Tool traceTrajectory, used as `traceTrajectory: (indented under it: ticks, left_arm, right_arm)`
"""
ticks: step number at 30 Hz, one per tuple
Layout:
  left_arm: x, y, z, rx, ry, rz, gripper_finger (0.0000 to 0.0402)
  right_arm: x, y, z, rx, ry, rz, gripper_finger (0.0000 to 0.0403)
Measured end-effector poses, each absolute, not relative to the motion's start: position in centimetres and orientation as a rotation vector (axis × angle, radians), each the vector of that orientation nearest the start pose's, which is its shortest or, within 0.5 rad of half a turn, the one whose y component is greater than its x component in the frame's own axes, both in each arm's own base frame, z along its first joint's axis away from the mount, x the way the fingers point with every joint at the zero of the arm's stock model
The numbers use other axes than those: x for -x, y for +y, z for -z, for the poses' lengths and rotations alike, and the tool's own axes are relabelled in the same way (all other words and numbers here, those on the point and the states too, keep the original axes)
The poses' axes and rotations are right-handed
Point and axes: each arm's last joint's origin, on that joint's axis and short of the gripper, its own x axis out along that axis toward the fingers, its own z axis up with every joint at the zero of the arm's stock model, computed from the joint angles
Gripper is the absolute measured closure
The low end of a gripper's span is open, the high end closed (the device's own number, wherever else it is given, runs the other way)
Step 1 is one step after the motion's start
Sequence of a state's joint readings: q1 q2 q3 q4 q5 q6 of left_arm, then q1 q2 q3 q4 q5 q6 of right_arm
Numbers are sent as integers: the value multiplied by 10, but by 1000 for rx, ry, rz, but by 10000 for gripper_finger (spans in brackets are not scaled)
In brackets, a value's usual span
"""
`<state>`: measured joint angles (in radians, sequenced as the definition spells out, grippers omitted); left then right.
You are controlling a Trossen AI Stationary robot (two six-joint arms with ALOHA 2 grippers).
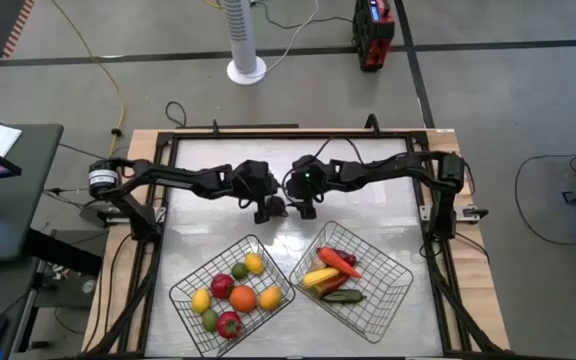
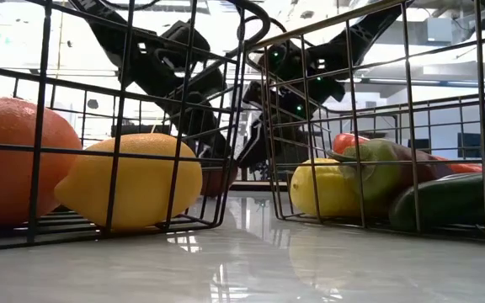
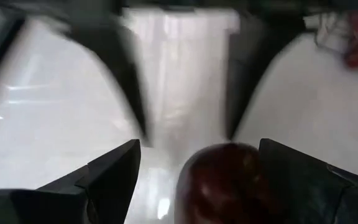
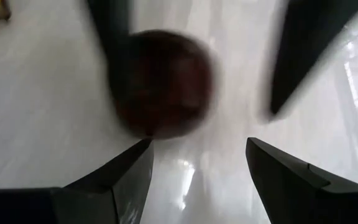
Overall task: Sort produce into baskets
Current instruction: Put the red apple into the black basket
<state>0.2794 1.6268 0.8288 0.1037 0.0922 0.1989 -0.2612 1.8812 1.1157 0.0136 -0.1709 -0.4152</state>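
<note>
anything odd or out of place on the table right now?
One thing: a dark red round piece sits on the bare table behind the two baskets, left basket and right basket, unsorted. Both the left gripper and the right gripper hover open beside it. Nothing spilled or damaged.

floor (image 1: 488,110): grey concrete, dark seam lines crossing | fan (image 1: 245,35): white tower on round base, stood beyond the table | red box (image 1: 373,32): sat near fan, cables trailing | desk (image 1: 3,190): dark, at left edge, papers on it | table (image 1: 298,240): glossy white top, wood border | room behind: brightly lit
</note>
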Motion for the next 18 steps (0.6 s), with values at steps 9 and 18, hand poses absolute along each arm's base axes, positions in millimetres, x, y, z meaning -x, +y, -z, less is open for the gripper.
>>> traceTrajectory:
  ticks: [9, 18]
  left_arm:
    - [-292, 84, -212, -107, 637, -144, 85]
    - [-284, 89, -190, -47, 831, -169, 85]
  right_arm:
    - [-365, -111, -155, 150, 853, -27, 117]
    - [-354, -122, -143, 127, 849, 17, 117]
